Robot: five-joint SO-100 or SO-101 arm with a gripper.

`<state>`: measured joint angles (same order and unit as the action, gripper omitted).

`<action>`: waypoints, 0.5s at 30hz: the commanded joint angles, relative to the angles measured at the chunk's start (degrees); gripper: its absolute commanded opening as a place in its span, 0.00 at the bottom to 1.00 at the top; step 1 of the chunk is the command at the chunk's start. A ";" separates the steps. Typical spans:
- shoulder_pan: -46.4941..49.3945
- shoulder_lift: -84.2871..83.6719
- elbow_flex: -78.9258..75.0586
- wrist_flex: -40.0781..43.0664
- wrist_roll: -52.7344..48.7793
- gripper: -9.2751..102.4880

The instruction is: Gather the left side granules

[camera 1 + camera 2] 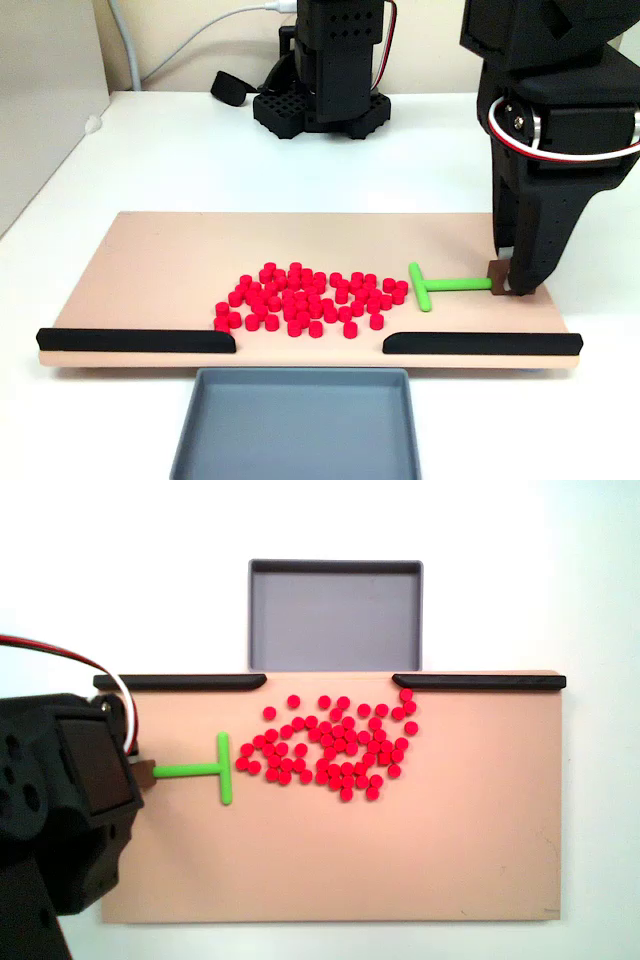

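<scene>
Dozens of small red granules (310, 298) lie in a loose cluster on the tan board (150, 260); in the top-down fixed view the granules (335, 745) spread across the board (400, 870) just below the gap between two black rails. A green T-bar (440, 285) lies flat, its crossbar facing the cluster and nearly touching the nearest pellets. My gripper (506, 282) is shut on the brown end of the T-bar's handle. In the top-down view the T-bar (205, 770) sticks out rightward from my gripper (145, 773), whose fingertips are mostly hidden by the arm.
Two black rails (135, 341) (482, 344) edge the board's near side with a gap between them. A grey tray (298, 425) sits beyond that gap, seen as the tray (335, 615) in the top-down view. A second black arm base (325, 95) stands behind the board.
</scene>
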<state>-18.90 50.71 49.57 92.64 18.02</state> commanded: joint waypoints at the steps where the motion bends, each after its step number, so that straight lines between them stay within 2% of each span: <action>1: 0.62 0.18 -1.41 0.09 -0.35 0.08; 15: 1.23 0.18 -1.41 0.09 -0.62 0.08</action>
<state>-18.46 50.71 49.57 92.64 18.02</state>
